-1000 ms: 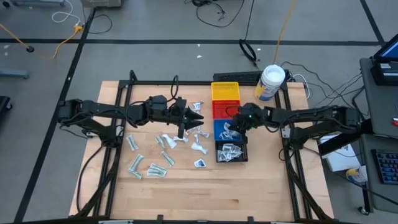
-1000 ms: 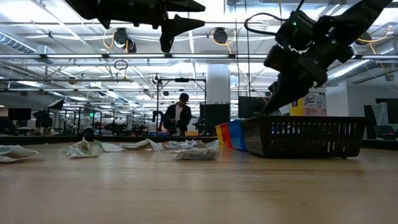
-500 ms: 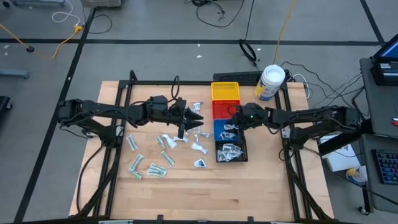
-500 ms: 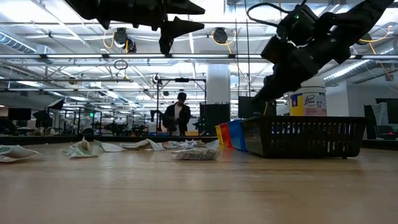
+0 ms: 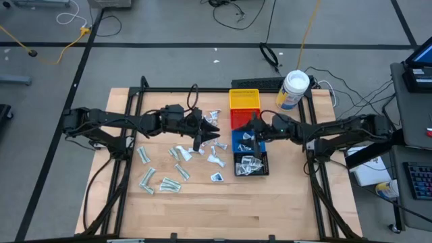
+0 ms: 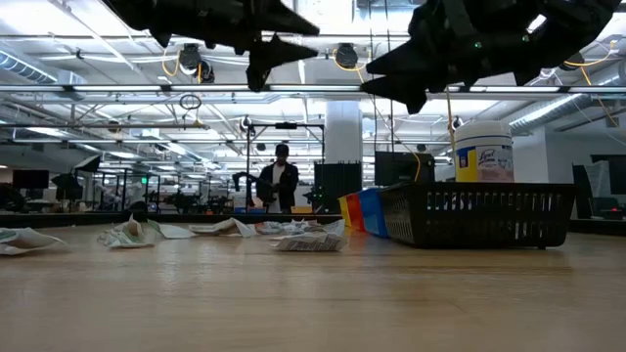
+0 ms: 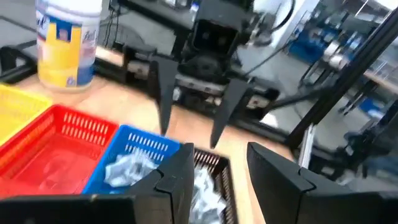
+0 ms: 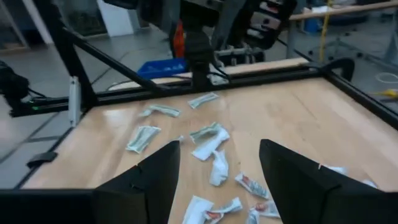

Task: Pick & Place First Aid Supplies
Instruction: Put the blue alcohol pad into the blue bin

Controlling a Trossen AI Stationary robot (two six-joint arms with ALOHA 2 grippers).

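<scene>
The first aid supplies, small flat packets (image 5: 181, 154), lie scattered on the left half of the wooden table; in the right wrist view they show as packets (image 8: 210, 134). More packets fill the blue bin (image 5: 244, 143) and the black bin (image 5: 251, 164). My left gripper (image 5: 212, 128) hangs open above the packets, pointing toward the bins, with nothing between its fingers (image 7: 180, 177). My right gripper (image 5: 247, 129) hovers open over the red and blue bins, level and pointing toward the table's left, also with nothing in it (image 8: 219, 149).
Yellow (image 5: 244, 100), red (image 5: 240, 118), blue and black bins stand in a row from far to near at the table's middle right. A white jar with a yellow label (image 5: 294, 89) stands at the far right corner. A person (image 6: 282, 181) stands in the room behind.
My right gripper has opened, risen out of the blue bin and tipped from pointing down to level, facing the table's left side. The left arm has dipped slightly.
</scene>
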